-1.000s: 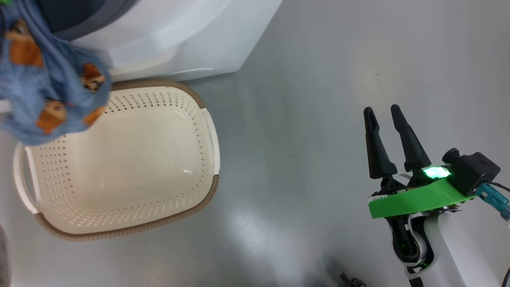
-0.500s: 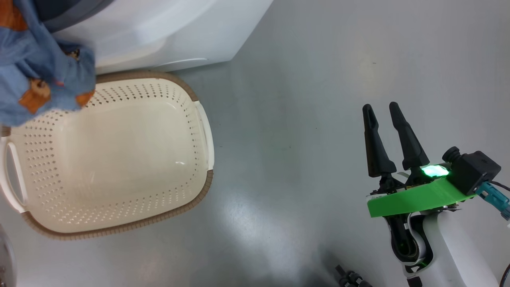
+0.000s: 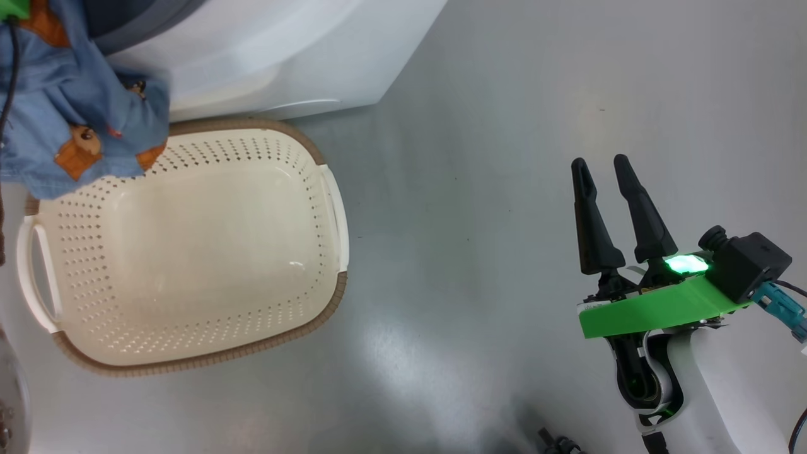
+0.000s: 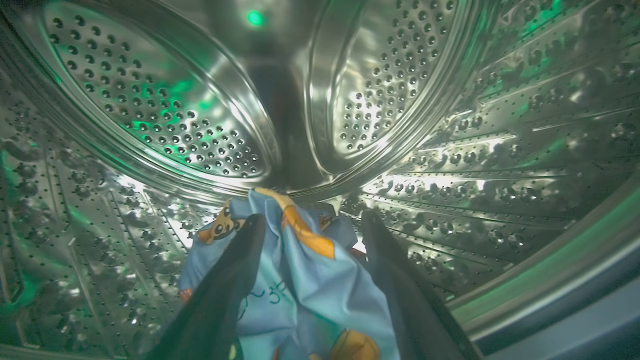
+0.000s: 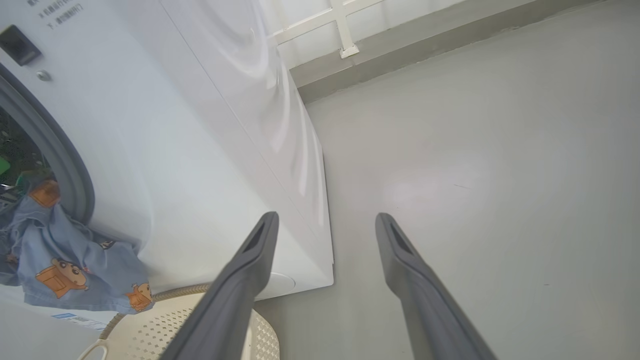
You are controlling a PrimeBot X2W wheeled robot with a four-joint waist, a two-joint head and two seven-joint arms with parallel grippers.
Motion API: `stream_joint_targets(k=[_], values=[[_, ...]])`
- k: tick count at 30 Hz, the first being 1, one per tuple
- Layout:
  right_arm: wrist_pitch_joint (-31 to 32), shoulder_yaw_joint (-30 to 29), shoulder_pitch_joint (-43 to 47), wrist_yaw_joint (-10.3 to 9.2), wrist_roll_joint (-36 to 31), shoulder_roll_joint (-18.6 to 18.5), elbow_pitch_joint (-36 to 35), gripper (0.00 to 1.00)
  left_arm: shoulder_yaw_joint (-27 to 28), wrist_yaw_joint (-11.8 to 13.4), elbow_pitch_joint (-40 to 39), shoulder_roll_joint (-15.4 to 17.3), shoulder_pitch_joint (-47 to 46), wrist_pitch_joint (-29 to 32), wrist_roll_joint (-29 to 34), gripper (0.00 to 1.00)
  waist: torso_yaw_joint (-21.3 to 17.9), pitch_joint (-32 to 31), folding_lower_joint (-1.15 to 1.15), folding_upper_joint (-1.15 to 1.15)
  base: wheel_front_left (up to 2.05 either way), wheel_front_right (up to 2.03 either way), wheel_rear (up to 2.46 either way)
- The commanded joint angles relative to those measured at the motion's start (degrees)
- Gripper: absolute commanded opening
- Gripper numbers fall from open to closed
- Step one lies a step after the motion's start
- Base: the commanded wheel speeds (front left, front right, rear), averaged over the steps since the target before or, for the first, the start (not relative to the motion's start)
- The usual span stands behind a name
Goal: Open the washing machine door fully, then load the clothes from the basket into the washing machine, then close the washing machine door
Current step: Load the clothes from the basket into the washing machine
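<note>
Steel drum all round my left gripper, spread wide, clothes slack between its fingers (part hangs out behind), so I'd push deeper before withdrawing.

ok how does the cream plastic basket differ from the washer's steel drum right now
The cream plastic basket is rectangular and matte; the steel drum is round and shiny. The basket lies empty; the drum holds part of the light blue printed clothes at the left gripper. Both are perforated.
</note>
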Motion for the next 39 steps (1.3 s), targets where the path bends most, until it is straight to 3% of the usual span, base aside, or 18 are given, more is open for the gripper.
stream_joint_targets(k=[1,12,22,39], values=[[-0.4,1.3,0.6,0.43,0.6,-0.2,-1.0,1.00,0.0,-0.2,-0.6,2.3,-0.5,-0.3,-0.2,1.00,0.3,-0.4,0.00,0.00,0.00,0.00,0.00],[-0.4,1.1,0.4,0.43,-0.1,-0.2,-0.8,1.00,2.1,-0.3,-4.2,0.8,3.8,-0.3,-2.7,1.00,1.1,-1.7,0.00,0.00,0.00,0.00,0.00],[-0.4,0.4,1.2,0.43,-0.9,-0.2,-0.6,1.00,4.7,-0.3,-13.7,-0.9,11.4,-0.3,-3.0,1.00,2.0,-3.5,0.00,0.00,0.00,0.00,0.00],[-0.4,-0.6,5.0,0.43,-1.2,-2.0,0.9,1.00,5.8,-0.3,-26.2,-5.0,31.2,-0.3,-3.5,1.00,5.0,-13.1,0.00,0.00,0.00,0.00,0.00]])
